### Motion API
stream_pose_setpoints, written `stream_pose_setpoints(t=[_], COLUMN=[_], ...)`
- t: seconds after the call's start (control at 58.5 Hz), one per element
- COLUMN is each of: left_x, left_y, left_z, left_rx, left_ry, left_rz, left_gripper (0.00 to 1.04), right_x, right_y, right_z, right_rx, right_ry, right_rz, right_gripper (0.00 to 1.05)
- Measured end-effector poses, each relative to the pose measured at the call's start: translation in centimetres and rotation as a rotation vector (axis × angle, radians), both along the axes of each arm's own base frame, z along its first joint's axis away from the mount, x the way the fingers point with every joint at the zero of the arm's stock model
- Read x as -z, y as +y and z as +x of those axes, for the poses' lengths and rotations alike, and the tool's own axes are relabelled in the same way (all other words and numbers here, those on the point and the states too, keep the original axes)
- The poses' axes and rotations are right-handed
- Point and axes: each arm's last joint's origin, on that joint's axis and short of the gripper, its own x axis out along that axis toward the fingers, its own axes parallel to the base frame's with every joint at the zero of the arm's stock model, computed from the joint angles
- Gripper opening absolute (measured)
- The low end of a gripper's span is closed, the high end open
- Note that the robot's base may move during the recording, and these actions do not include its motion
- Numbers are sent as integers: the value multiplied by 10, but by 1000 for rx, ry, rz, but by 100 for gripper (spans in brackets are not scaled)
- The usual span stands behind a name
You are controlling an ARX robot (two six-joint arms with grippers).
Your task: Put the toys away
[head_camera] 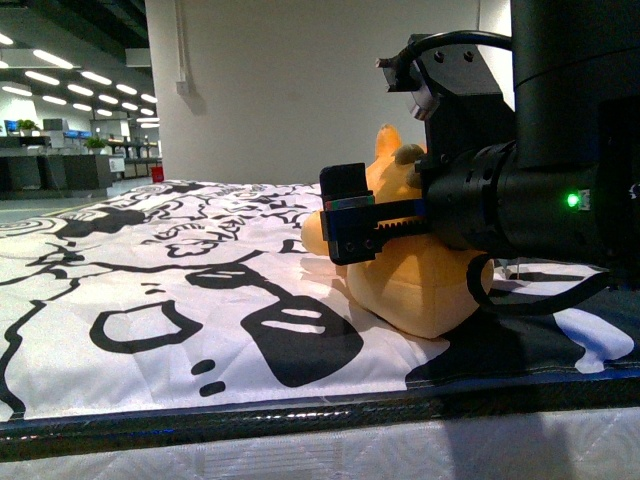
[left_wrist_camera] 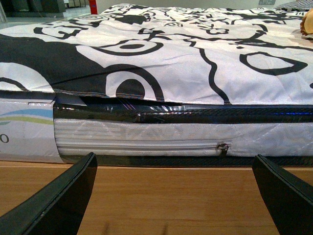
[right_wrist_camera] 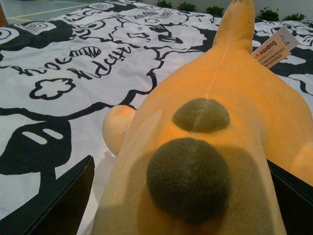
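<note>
The toy [head_camera: 425, 285], an orange-yellow plush animal, lies on the bed near its front right edge. My right gripper [head_camera: 342, 215] is open and straddles it. In the right wrist view the toy [right_wrist_camera: 220, 93] fills the frame, with two brown-grey nubs [right_wrist_camera: 201, 115] between the dark fingers [right_wrist_camera: 61, 205], which stand on either side of the body. A paper tag [right_wrist_camera: 274, 49] hangs from its far end. My left gripper [left_wrist_camera: 171, 196] is open and empty, low in front of the wooden bed base, facing the mattress side. A sliver of the toy [left_wrist_camera: 307, 22] shows far off on the bed.
The bed carries a white sheet with bold black drawings [head_camera: 150, 290]. Its mattress side [left_wrist_camera: 146, 137] has a zip pull [left_wrist_camera: 224, 147] and rests on a wooden bed base. A white wall [head_camera: 280, 90] rises behind, with an office area at the far left.
</note>
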Motion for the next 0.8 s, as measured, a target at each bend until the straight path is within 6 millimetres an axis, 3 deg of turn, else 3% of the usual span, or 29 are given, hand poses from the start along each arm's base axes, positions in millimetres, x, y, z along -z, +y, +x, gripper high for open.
stream_pose_setpoints(t=[0.291,0.53,0.803], left_x=[0,0,0], left_y=[0,0,0], left_z=[0,0,0], left_rx=[0,0,0], left_ry=[0,0,0], left_rz=[0,0,0], left_gripper=[98,98,98], right_x=[6,0,-39], right_y=[-5,-15,-38], right_z=[-1,-10,-38], right_rx=[30,62,59], right_ry=[14,17,-9], right_rz=[-4,-5,69], right_gripper=[96,65,30])
